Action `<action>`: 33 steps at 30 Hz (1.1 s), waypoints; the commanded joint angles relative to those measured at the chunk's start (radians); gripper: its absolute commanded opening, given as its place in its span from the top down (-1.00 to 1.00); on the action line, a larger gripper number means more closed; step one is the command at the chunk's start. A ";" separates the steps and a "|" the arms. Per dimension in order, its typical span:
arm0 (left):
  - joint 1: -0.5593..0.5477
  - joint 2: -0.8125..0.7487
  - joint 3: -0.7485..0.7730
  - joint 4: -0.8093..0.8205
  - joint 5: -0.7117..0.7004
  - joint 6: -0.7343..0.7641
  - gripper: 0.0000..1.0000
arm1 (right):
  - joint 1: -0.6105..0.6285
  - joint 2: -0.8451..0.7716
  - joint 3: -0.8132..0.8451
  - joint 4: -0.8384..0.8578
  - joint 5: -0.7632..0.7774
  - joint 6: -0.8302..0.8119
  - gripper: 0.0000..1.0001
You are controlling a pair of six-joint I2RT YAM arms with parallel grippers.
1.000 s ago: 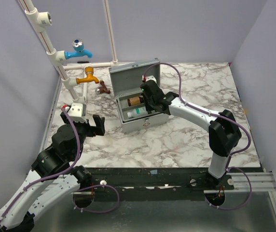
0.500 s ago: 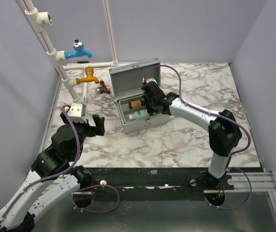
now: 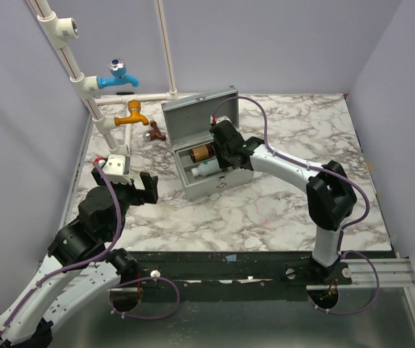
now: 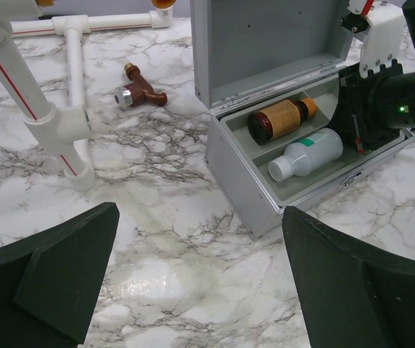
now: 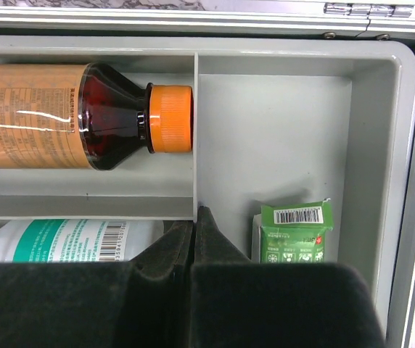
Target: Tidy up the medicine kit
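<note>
Mid marble surface [image 3: 280, 210]: grey metal rectangular medicine kit [image 3: 211, 181], lid raised | right tool [image 5: 194, 217] pinched narrow at grey tray divider [image 5: 195, 130], nothing visibly held | left tool [image 4: 204, 283] spread wide, apart | advice: widen clear of divider, then settle squarely over green paper packet [image 5: 292, 233].

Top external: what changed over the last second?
The right tool and its arm edged left, and the medicine kit shifted slightly left with it. Nothing visibly taken or let go. Unchanged: the left tool, open and hovering; the brown bottle and white bottle lying in the kit.
</note>
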 commanded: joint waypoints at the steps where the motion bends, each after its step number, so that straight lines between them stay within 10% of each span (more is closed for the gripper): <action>1: 0.007 0.006 -0.006 0.016 0.023 0.008 -0.97 | 0.003 0.039 0.046 0.047 -0.029 -0.017 0.99; 13: 0.010 0.011 -0.006 0.017 0.023 0.014 -0.97 | 0.003 0.026 0.007 0.054 -0.038 -0.007 0.98; 33: 0.011 0.078 0.022 -0.004 0.052 -0.039 -0.97 | -0.011 -0.129 0.061 0.027 0.200 -0.054 0.31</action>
